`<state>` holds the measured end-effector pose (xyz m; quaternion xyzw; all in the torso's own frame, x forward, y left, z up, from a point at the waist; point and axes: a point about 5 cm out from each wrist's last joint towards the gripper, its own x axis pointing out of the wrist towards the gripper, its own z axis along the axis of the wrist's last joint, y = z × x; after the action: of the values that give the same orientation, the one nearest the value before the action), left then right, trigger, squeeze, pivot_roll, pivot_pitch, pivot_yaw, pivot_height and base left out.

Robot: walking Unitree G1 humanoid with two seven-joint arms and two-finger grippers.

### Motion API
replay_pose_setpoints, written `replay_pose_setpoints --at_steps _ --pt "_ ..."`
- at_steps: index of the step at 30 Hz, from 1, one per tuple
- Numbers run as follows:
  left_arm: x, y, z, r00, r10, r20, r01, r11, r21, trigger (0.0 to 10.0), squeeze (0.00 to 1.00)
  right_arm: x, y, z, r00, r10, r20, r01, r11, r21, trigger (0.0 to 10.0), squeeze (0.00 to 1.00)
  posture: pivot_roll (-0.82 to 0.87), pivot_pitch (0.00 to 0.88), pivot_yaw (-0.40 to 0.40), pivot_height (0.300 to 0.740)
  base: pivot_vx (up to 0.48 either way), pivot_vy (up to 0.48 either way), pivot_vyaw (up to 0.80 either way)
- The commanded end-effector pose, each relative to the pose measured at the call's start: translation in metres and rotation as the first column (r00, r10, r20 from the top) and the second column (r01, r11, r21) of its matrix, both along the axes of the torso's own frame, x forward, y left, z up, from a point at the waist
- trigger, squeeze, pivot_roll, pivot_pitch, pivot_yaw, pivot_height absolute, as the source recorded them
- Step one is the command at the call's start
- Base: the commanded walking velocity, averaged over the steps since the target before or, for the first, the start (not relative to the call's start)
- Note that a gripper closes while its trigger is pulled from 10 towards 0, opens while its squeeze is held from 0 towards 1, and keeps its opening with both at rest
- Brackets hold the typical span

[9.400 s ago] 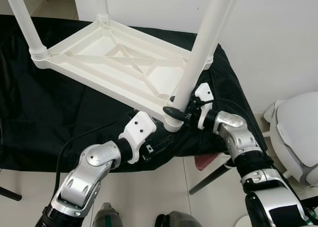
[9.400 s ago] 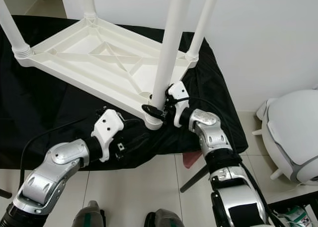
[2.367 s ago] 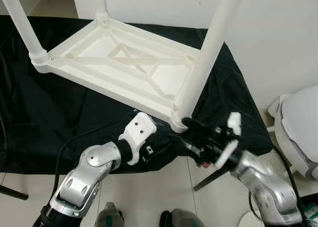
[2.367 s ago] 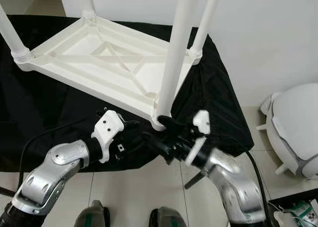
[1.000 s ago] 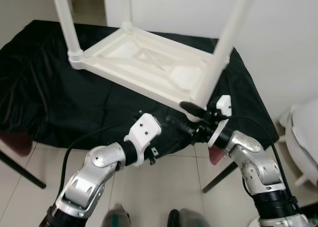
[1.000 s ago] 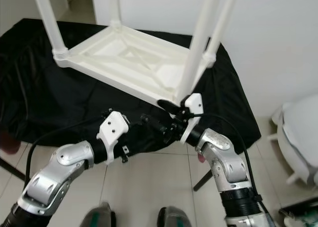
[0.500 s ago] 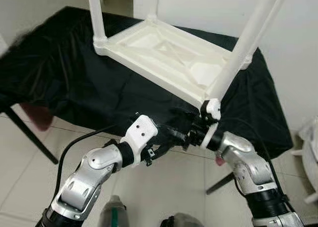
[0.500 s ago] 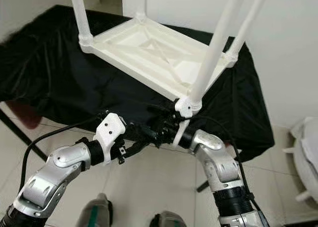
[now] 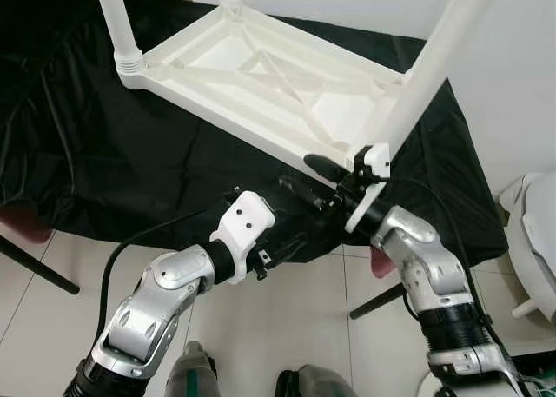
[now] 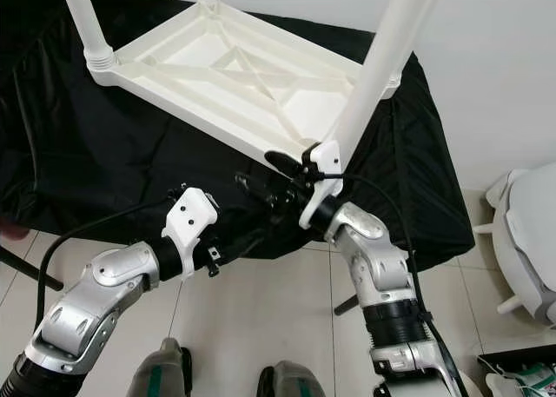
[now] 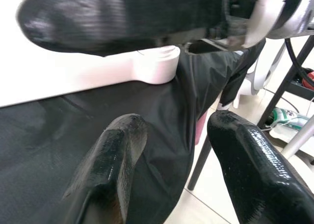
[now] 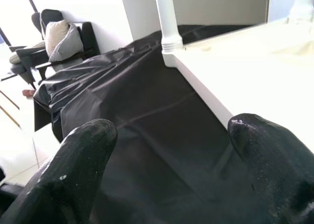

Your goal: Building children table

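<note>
The white plastic children's table [image 9: 261, 76] lies upside down on the black-draped surface [image 9: 78, 154], legs up. The right end effector [image 10: 271, 175], which clasped the near right leg [image 9: 426, 76] at its base seconds ago, has let go and now sits spread just beside that corner. The left end effector [image 11: 176, 150] hovers spread below the near edge. All legs seated suggests assembly is nearly done.

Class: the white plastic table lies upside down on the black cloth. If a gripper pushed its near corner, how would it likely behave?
The upside-down table is thin ribbed plastic, so probably light and fairly stiff. It rests flat on loose black cloth, so it would likely slide, bunching the cloth, rather than tip. A push high on a leg might rock it.
</note>
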<state>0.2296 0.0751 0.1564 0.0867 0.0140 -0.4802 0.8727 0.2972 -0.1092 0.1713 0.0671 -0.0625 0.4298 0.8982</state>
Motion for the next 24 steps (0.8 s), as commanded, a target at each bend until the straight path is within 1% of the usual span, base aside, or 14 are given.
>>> replay_pose_setpoints --at_steps 1,5,6,7,9,11,12,15,17,19,21,22,23,24 --pt "0.003 0.001 0.000 0.998 0.057 0.014 -0.057 0.998 -0.004 10.0 0.00 0.001 -0.003 -0.004 1.000 -0.017 -0.007 0.017 1.000 -0.017 10.0 0.00 0.01 0.030 -0.081 0.740 0.000 0.000 0.00" --pt "0.004 0.001 0.001 0.997 0.069 0.021 -0.068 0.998 -0.009 10.0 0.00 0.007 0.007 -0.001 0.999 -0.035 -0.005 0.035 0.999 -0.004 10.0 0.00 0.01 0.040 -0.084 0.740 0.000 0.000 0.00" --pt "0.006 0.001 0.002 0.996 0.088 0.030 -0.087 0.996 -0.014 10.0 0.00 0.018 0.024 0.004 0.990 -0.142 0.001 0.142 0.989 0.040 10.0 0.00 0.01 0.045 -0.086 0.740 0.000 0.000 0.00" --pt "0.006 0.001 0.002 0.996 0.088 0.030 -0.087 0.996 -0.014 10.0 0.00 0.018 0.024 0.004 0.990 -0.142 0.001 0.142 0.989 0.040 10.0 0.00 0.01 0.045 -0.086 0.740 0.000 0.000 0.00" --pt "0.007 0.001 0.003 0.995 0.096 0.034 -0.096 0.995 -0.016 10.0 0.00 0.026 0.034 0.005 0.969 -0.248 -0.020 0.249 0.966 0.064 10.0 0.00 0.02 0.046 -0.087 0.740 0.000 0.000 0.00" --pt "0.007 0.001 0.003 0.995 0.096 0.034 -0.096 0.995 -0.016 10.0 0.00 0.026 0.034 0.005 0.969 -0.248 -0.020 0.249 0.966 0.064 10.0 0.00 0.02 0.046 -0.087 0.740 0.000 0.000 0.00" --pt "0.007 0.001 0.003 0.994 0.105 0.037 -0.104 0.994 -0.016 10.0 0.00 0.031 0.038 0.000 0.927 -0.372 -0.050 0.375 0.926 0.052 10.0 0.00 0.02 0.049 -0.089 0.740 0.000 0.000 0.00" --pt "0.006 0.001 0.003 0.993 0.108 0.039 -0.107 0.994 -0.015 10.0 0.00 0.031 0.039 -0.001 0.913 -0.403 -0.057 0.406 0.913 0.049 10.0 0.00 0.02 0.049 -0.089 0.740 0.000 0.000 0.00" --pt "0.006 0.001 0.002 0.993 0.109 0.041 -0.108 0.994 -0.015 10.0 0.00 0.031 0.036 -0.005 0.869 -0.490 -0.070 0.492 0.870 0.031 10.0 0.00 0.02 0.052 -0.088 0.740 0.000 0.000 0.00" --pt "0.006 0.001 0.002 0.993 0.109 0.041 -0.108 0.994 -0.015 10.0 0.00 0.031 0.036 -0.005 0.869 -0.490 -0.070 0.492 0.870 0.031 10.0 0.00 0.02 0.052 -0.088 0.740 0.000 0.000 0.00" --pt "0.006 0.000 0.002 0.993 0.106 0.042 -0.105 0.994 -0.017 10.0 0.00 0.031 0.032 -0.007 0.837 -0.542 -0.074 0.545 0.838 0.018 10.0 0.00 0.01 0.052 -0.082 0.740 0.000 0.000 0.00" --pt "0.006 -0.001 0.002 0.994 0.101 0.044 -0.100 0.995 -0.018 10.0 0.00 0.032 0.027 -0.008 0.803 -0.591 -0.080 0.594 0.805 0.015 10.0 0.00 0.01 0.052 -0.082 0.740 0.000 0.000 0.00" --pt "0.006 -0.001 0.002 0.994 0.101 0.044 -0.100 0.995 -0.018 10.0 0.00 0.032 0.027 -0.008 0.803 -0.591 -0.080 0.594 0.805 0.015 10.0 0.00 0.01 0.052 -0.082 0.740 0.000 0.000 0.00" --pt "0.006 -0.002 0.002 0.994 0.095 0.045 -0.094 0.995 -0.019 10.0 0.00 0.033 0.021 -0.009 0.768 -0.634 -0.091 0.638 0.770 0.016 10.0 0.00 0.00 0.055 -0.078 0.740 0.000 0.000 0.00"
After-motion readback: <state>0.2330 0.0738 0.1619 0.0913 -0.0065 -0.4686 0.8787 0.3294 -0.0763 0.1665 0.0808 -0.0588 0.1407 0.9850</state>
